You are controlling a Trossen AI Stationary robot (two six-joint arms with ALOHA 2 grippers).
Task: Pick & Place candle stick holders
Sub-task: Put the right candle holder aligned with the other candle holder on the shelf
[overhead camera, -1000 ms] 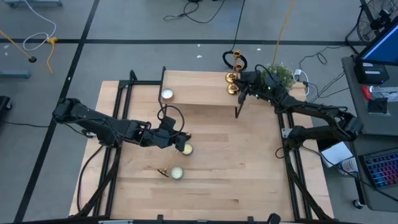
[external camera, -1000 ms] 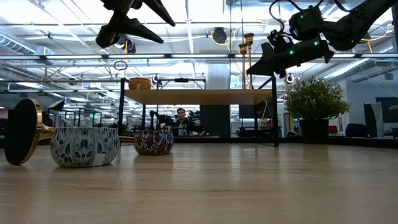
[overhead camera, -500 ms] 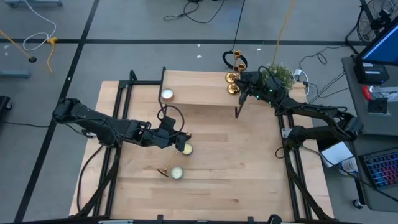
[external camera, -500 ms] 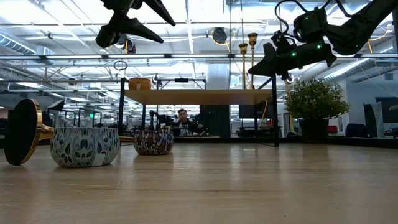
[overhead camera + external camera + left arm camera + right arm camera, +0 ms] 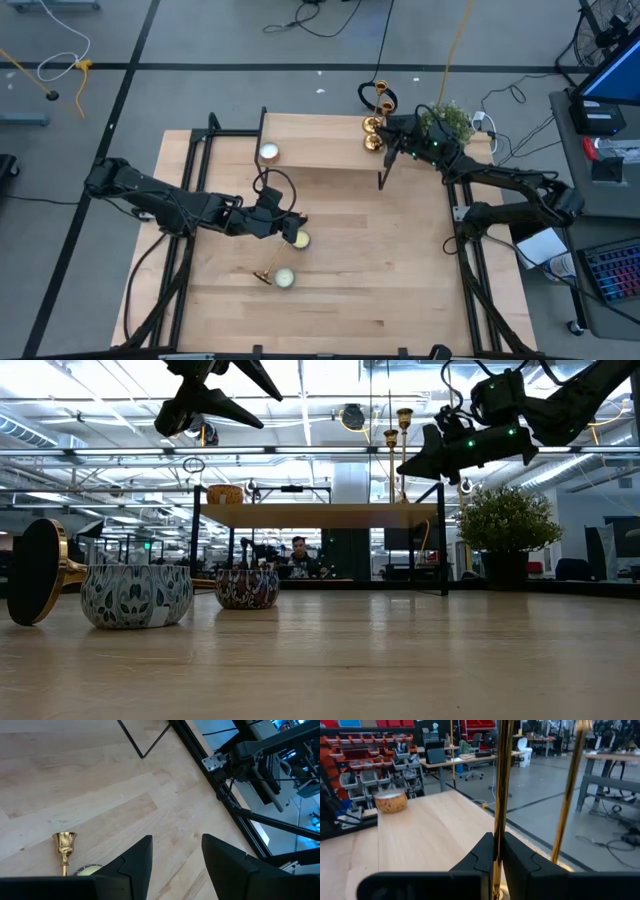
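Two gold candle stick holders stand upright at the right end of the raised wooden shelf. My right gripper is shut on one of them, which shows as a gold stem in the right wrist view, with the other stem beside it. A third holder lies on its side on the table, its round base turned toward the near edge. My left gripper hovers open and empty above the table; its wrist view shows the lying holder's cup. My right gripper pinches the upright holder's thin stem between its two fingers, which lie across it. The fingers come nearly level from the table's right side. The stem stays upright; its base shows in the high view, but I cannot tell whether it rests on the shelf.
A patterned tin sits on the shelf's left part. Two more tins stand on the table near the lying holder. A potted plant stands at the far right corner. The shelf's black legs reach down to the table.
My right gripper has shifted slightly at the shelf's right end, still shut on the holder's stem; the holder's top has risen a little.
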